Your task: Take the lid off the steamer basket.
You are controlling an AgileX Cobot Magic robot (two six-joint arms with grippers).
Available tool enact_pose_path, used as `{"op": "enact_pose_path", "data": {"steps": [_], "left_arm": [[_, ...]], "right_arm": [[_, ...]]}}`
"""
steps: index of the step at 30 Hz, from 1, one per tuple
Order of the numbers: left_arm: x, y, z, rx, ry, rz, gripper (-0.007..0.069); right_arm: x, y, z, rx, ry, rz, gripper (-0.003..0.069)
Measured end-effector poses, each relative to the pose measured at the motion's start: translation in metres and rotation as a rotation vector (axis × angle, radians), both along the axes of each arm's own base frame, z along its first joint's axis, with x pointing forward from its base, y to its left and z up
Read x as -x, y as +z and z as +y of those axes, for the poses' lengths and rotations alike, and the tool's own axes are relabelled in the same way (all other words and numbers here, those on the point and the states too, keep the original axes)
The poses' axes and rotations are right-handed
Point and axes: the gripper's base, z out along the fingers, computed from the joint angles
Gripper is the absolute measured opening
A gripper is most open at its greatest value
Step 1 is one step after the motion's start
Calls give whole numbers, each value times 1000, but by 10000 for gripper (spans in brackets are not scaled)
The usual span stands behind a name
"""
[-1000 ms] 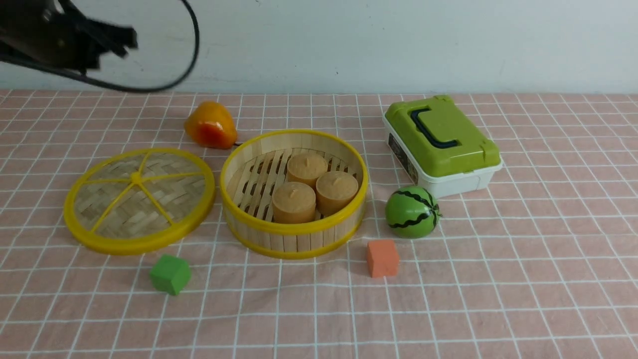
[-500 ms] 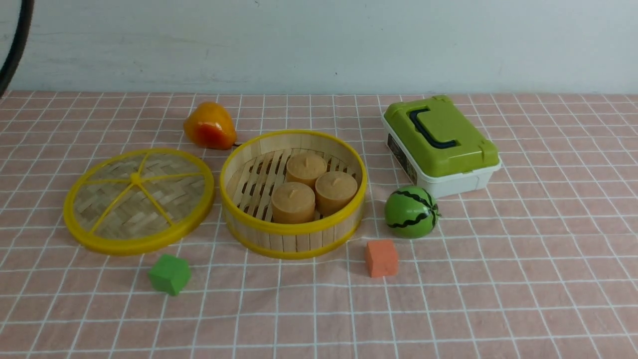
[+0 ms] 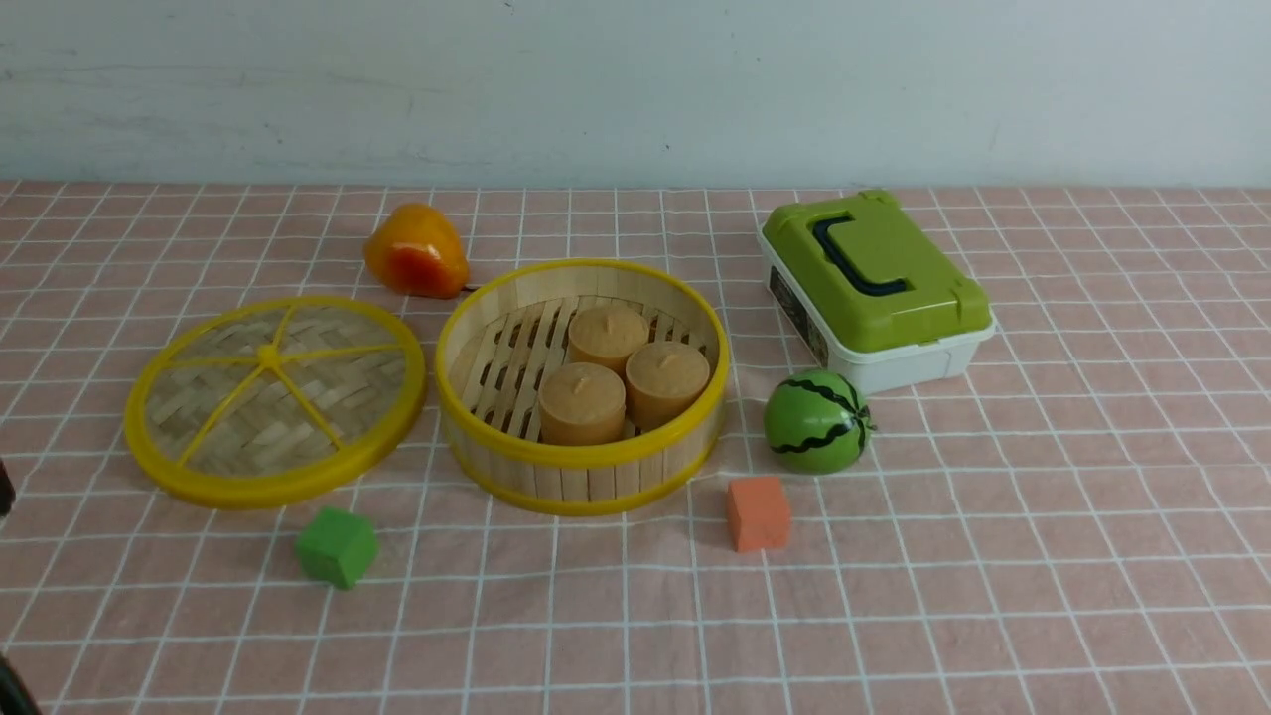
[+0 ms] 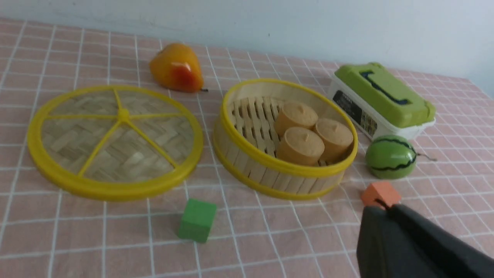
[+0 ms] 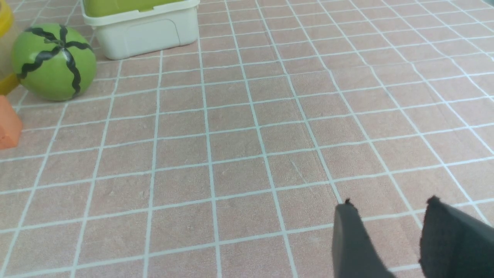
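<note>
Round, low bamboo-slat steamer basket [image 3: 581, 467] with yellow rims stands uncovered on the pink checked desk [image 3: 993, 596]. Contents: three tan cylindrical cakes [image 3: 582, 402], upright on the slatted floor and clustered together.

Flat woven-bamboo lid [image 3: 275, 399] with yellow rim and spokes lies on the desk just left of the basket.

Right of the basket: green striped melon ball [image 3: 816, 421]. Beyond it is a white rectangular box with a closed green top [image 3: 874, 283]; its contents are hidden.

Left claw [image 4: 386, 216]: fingers shut, nothing between them.

Right claw [image 5: 389, 200]: fingers parted, nothing between them, over the desk well right of the basket.
</note>
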Motion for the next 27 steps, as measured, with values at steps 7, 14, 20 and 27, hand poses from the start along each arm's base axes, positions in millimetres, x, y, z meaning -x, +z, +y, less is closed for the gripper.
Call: {"op": "enact_pose_path", "data": {"steps": [7, 14, 20, 27], "left_arm": [[-1, -33, -2, -14, -25, 141, -13], [4, -51, 5, -117, 19, 143, -13], [20, -83, 19, -94, 164, -28, -13], [18, -142, 22, -140, 193, 15, -13]], "right_arm": [[0, 0, 0, 0, 0, 0, 241], [0, 0, 0, 0, 0, 0, 241], [0, 0, 0, 0, 0, 0, 241], [0, 0, 0, 0, 0, 0, 241]]}}
